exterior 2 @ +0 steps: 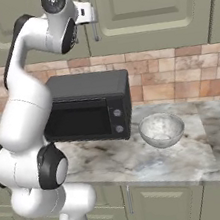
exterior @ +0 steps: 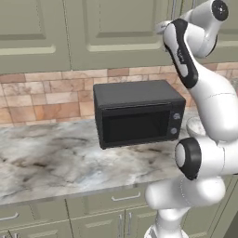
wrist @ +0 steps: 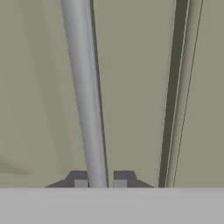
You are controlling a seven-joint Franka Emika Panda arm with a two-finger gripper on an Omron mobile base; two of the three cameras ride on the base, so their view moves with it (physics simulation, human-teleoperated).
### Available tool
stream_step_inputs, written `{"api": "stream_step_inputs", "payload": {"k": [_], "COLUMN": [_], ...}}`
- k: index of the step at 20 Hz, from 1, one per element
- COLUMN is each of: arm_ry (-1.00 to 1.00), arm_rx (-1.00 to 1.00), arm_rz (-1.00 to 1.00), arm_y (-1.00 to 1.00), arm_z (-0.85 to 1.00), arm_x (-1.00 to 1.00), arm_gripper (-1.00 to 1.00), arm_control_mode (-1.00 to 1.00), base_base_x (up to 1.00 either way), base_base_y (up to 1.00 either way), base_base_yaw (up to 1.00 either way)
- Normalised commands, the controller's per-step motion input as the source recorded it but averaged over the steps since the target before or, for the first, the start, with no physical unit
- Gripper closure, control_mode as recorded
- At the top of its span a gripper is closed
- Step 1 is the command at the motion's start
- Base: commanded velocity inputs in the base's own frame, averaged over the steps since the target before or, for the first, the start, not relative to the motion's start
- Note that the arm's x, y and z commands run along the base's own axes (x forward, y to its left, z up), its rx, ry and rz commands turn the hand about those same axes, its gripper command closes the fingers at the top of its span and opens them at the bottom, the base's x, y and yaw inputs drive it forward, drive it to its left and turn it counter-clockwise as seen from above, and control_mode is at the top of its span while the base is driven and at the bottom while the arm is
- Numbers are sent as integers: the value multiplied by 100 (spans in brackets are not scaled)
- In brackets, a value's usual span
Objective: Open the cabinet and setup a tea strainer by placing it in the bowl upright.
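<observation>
The olive-green wall cabinet [exterior 2: 150, 4] hangs above the counter with its doors closed. My gripper [wrist: 100, 183] is raised to the cabinet's long silver bar handle [wrist: 85, 87]. It is shut on that handle, with one dark fingertip on each side. From the right base view the hand [exterior 2: 88, 11] sits partway along the handle [exterior 2: 95, 31]. The speckled grey-white bowl [exterior 2: 161, 128] stands on the counter to the right of the microwave and looks empty. My arm partly covers the bowl [exterior: 194, 125] in the left base view. The tea strainer is out of view.
A black microwave [exterior 2: 89, 108] sits on the marble counter [exterior 2: 141, 162] against the brick backsplash, directly below the gripped handle. Base cabinets [exterior: 111, 209] with short handles run under the counter. A narrow seam [wrist: 175, 87] between the two doors lies just right of the handle.
</observation>
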Motion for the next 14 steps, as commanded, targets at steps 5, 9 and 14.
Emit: {"api": "stream_step_inputs", "payload": {"k": [5,9,14], "arm_ry": [-2,0,0], "arm_rx": [-14,-1,0], "arm_rz": [-1,-3,-4], "arm_y": [0,7,0], "arm_z": [-8,0,14], "arm_x": [0,0,-13], "arm_gripper": [100,100,100], "arm_control_mode": [-100,-100,-100], "base_base_x": [0,0,0], "base_base_y": [0,0,0], "base_base_yaw": [0,0,0]}}
